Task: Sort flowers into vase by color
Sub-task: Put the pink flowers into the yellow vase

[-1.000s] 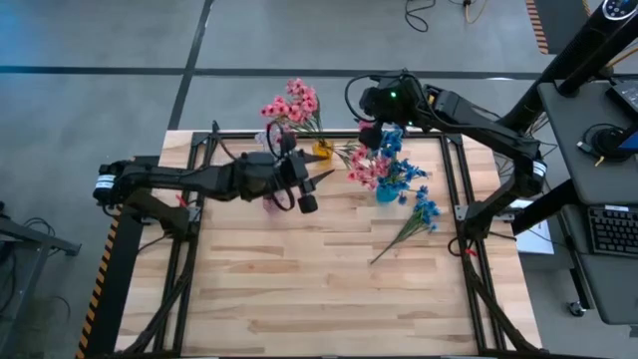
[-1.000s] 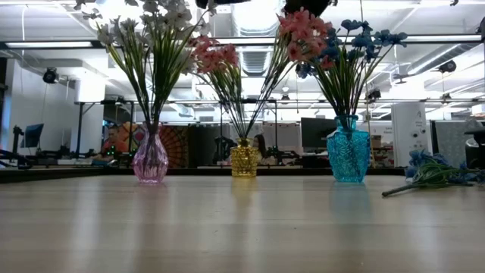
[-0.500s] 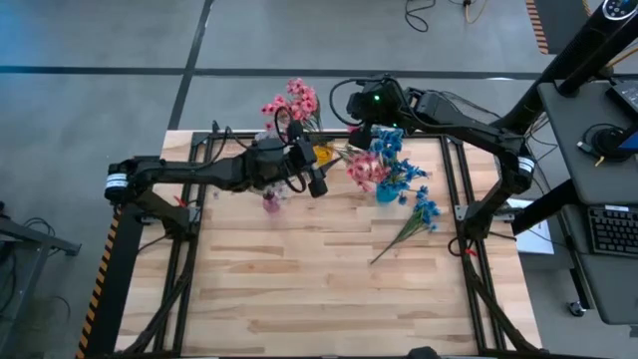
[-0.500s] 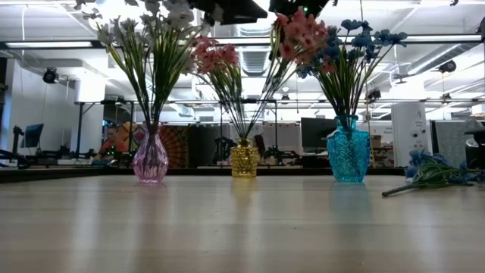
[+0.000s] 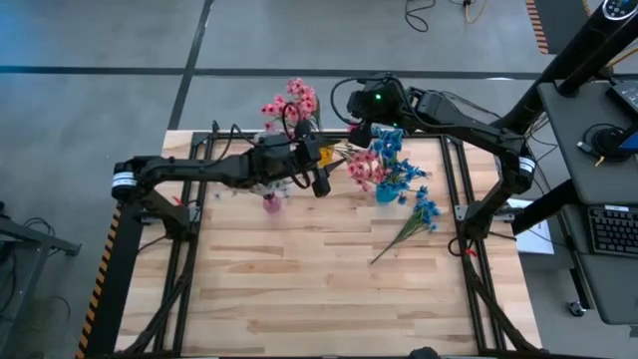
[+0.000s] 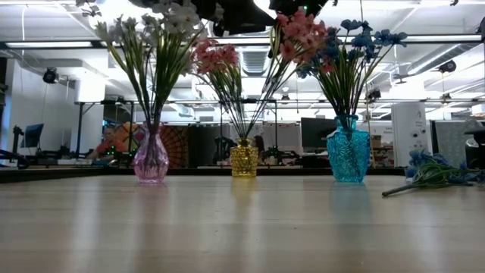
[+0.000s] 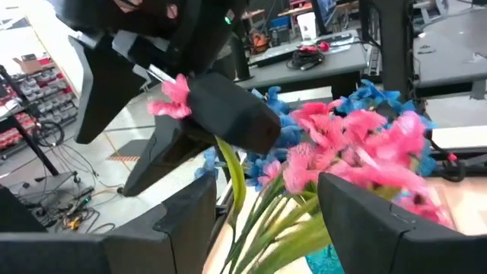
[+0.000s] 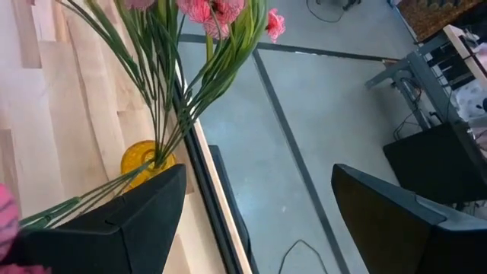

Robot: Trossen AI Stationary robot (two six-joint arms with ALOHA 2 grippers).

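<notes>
We are looking down at a wooden table [image 5: 299, 279] where three little vases are standing in a row near the back edge. The pink vase [image 6: 150, 161] is holding white flowers [image 6: 155, 23], the yellow vase [image 6: 244, 160] is holding pink flowers [image 6: 216, 54], and the blue vase [image 6: 348, 154] is holding blue flowers [image 6: 362, 34]. A pink sprig [image 6: 301, 32] is leaning out of the yellow vase toward the blue flowers, so its blossoms are sitting right next to them. One more blue sprig [image 5: 419, 217] is lying flat on the table, to the right of the blue vase and near the table's right side. We are seeing the left gripper [image 5: 317, 178] reaching across from the left, up high between the pink vase and the blue vase, and its fingers [image 7: 183, 221] are standing apart with the green stems and pink blossoms showing between them, but nothing is being squeezed. The right gripper [image 5: 361, 130] is hanging over the back edge of the table, just behind the yellow vase. Its fingers [image 8: 114, 228] are spread wide and are holding nothing.
</notes>
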